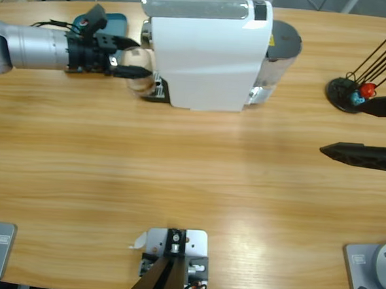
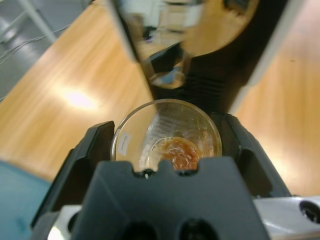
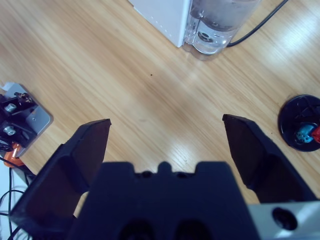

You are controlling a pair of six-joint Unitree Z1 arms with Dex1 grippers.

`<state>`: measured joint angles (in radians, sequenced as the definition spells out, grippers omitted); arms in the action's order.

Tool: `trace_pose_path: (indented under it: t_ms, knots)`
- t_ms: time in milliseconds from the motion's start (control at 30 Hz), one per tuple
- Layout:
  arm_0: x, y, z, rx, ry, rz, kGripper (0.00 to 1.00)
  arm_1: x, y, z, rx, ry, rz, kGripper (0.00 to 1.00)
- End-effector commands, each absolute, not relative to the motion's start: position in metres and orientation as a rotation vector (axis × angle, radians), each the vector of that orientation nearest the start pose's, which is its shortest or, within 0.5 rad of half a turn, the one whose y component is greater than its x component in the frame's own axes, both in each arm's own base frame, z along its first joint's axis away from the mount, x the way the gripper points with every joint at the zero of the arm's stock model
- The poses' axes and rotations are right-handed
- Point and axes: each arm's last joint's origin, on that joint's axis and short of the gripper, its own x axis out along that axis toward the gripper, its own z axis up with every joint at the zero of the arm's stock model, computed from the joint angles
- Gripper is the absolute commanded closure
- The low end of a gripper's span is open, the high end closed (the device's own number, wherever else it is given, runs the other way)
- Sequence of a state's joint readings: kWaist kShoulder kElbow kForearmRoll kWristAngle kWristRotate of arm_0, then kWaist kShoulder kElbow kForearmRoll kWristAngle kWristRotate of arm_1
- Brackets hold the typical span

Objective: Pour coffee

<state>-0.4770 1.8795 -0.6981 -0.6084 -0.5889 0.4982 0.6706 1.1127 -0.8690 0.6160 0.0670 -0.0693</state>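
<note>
While the left gripper [image 1: 134,57] clamps a clear glass tumbler [image 2: 167,135] holding a shallow layer of coffee [image 2: 179,154] beside the white coffee machine [image 1: 208,54] at far left, the right gripper [image 1: 364,129] hovers spread apart at the right edge, near a black capsule stand [image 1: 350,94]

Left gripper [image 2: 167,150] has its black jaws closed around a clear glass tumbler [image 2: 165,132], one jaw on each side. A shallow pool of brownish coffee [image 2: 180,154] sits at the bottom. Just beyond the rim, the coffee machine's spout [image 2: 167,67] over the wooden table [image 2: 65,95].
</note>
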Motion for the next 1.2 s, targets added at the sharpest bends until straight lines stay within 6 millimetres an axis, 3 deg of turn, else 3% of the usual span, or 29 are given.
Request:
trace_pose_path:
  t_ms: [33, 167, 267, 433, 567, 967, 1200]
  knots:
    - [0.278, -0.148, 0.226, 0.418, 0.367, -0.892, 1.000, 0.112, 0.094, 0.323, -0.361, 0.839, 0.716, 0.000]
    - [0.298, -0.121, 0.233, 0.302, 0.449, -0.598, 1.000, 0.115, 0.096, 0.323, -0.362, 0.846, 0.714, 0.000]
    - [0.324, -0.109, 0.236, 0.251, 0.459, -0.436, 1.000, 0.118, 0.098, 0.321, -0.365, 0.858, 0.714, 0.000]
    - [0.379, -0.116, 0.218, 0.110, 0.443, -0.309, 1.000, 0.120, 0.100, 0.319, -0.368, 0.866, 0.712, 0.000]
    - [0.402, -0.129, 0.209, 0.066, 0.437, -0.296, 1.000, 0.121, 0.100, 0.319, -0.370, 0.870, 0.709, 0.000]
    - [0.385, -0.141, 0.181, 0.113, 0.513, -0.214, 1.000, 0.124, 0.100, 0.318, -0.369, 0.869, 0.699, 0.000]
    - [0.373, -0.138, 0.167, 0.094, 0.522, -0.191, 1.000, 0.122, 0.098, 0.319, -0.367, 0.862, 0.698, 0.000]
